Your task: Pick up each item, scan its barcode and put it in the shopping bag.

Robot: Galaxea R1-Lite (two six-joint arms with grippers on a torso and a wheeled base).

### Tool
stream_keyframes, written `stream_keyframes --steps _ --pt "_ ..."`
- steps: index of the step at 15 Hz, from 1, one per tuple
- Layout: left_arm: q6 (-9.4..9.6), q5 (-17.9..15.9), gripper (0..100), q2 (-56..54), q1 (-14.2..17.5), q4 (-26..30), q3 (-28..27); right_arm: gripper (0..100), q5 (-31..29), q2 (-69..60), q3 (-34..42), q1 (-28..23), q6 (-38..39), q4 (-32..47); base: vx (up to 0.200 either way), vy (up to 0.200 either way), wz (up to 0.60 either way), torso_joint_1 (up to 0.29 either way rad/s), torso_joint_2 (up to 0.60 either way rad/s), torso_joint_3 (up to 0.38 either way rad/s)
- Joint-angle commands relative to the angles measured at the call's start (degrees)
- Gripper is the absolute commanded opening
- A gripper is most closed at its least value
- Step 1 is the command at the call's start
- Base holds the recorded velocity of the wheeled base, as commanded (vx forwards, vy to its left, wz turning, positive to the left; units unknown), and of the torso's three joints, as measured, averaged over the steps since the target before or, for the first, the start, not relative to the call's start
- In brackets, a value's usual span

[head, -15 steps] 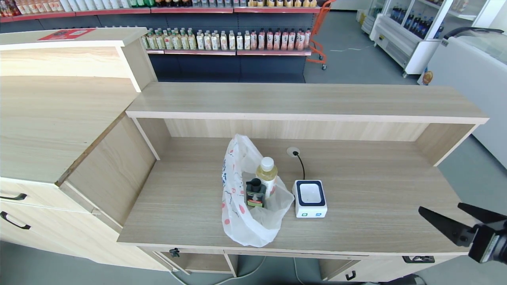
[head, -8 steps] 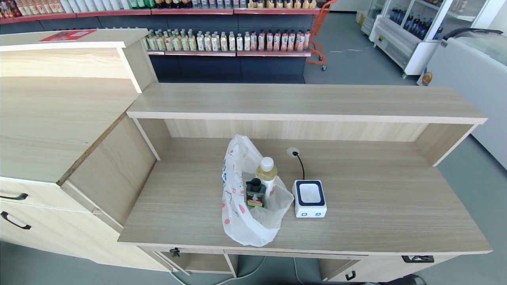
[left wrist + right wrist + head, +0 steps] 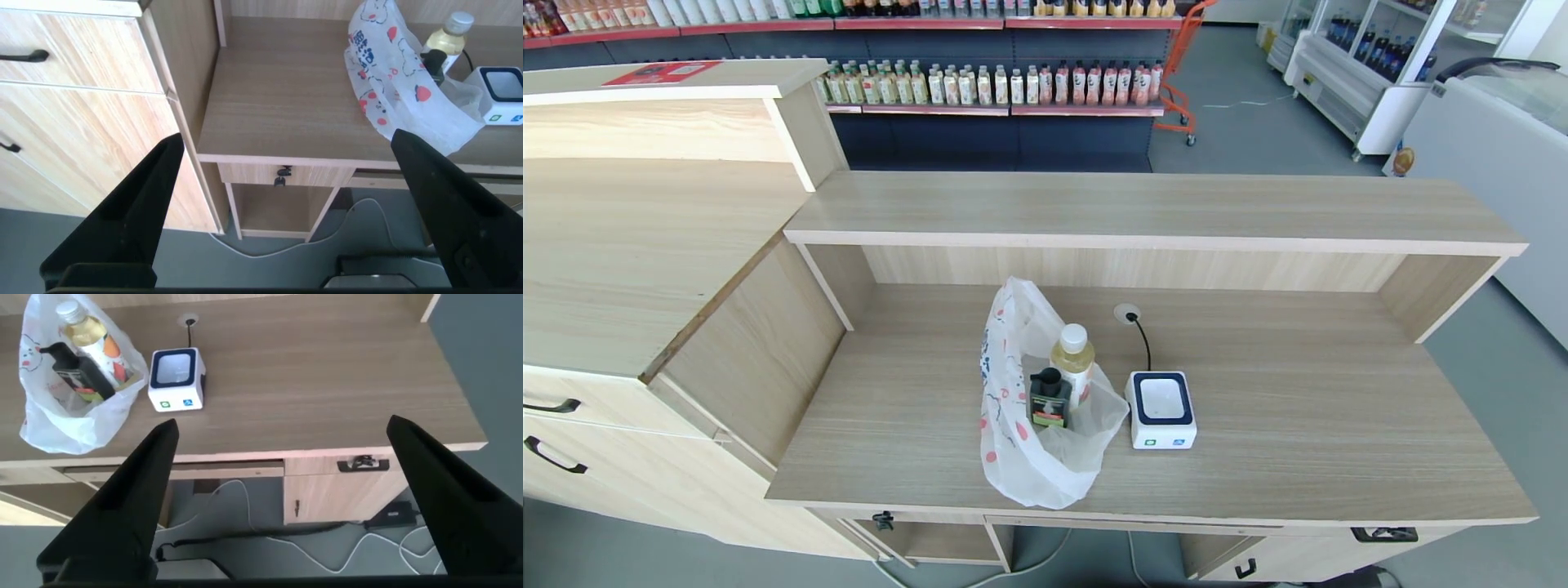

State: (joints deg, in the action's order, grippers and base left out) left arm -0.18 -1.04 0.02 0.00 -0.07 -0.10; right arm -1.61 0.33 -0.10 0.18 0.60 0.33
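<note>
Left end effector [image 3: 286, 220] and right end effector [image 3: 278, 506], both spread and empty, hang off the counter's [image 3: 1298, 425] front edge. The bag [image 3: 1033, 425] lies ahead, between them.

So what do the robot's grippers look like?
Both look alike. The left gripper and the right gripper each have two plain matte black fingers, broad at the base and narrowing to a pointed tip, like long wedges.

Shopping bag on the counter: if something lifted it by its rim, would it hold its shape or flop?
Probably floppy: the shopping bag is thin, crumpled film that sags around the pale bottle and dark bottle. Both stand upright inside, so they would likely tip together and pull the bottom down.
</note>
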Motion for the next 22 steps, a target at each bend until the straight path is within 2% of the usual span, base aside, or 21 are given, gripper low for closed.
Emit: stream_keyframes --steps 1,3,4,16,22 --pt "-0.08 0.0 100 0.0 0.0 0.0 0.0 100 0.0 -0.3 0.0 0.0 0.5 0.2 0.0 0.0 0.0 0.0 0.0 0.0" --pt "-0.08 0.1 100 0.0 0.0 0.0 0.0 100 -0.7 -0.3 0.0 -0.1 3.3 0.2 0.0 0.0 0.0 0.0 0.0 0.0" --pt "0.01 0.0 100 0.0 0.0 0.0 0.0 0 -0.8 -0.3 0.0 0.0 3.0 0.2 0.0 0.0 0.0 0.0 0.0 0.0" --pt "0.01 0.0 100 0.0 0.0 0.0 0.0 0 -0.7 -0.3 0.0 -0.1 2.7 0.2 0.0 0.0 0.0 0.0 0.0 0.0" --pt "0.18 0.0 100 0.0 0.0 0.0 0.0 0 -0.8 -0.3 0.0 -0.1 2.7 0.2 0.0 -0.2 0.0 0.005 0.0 0.005"
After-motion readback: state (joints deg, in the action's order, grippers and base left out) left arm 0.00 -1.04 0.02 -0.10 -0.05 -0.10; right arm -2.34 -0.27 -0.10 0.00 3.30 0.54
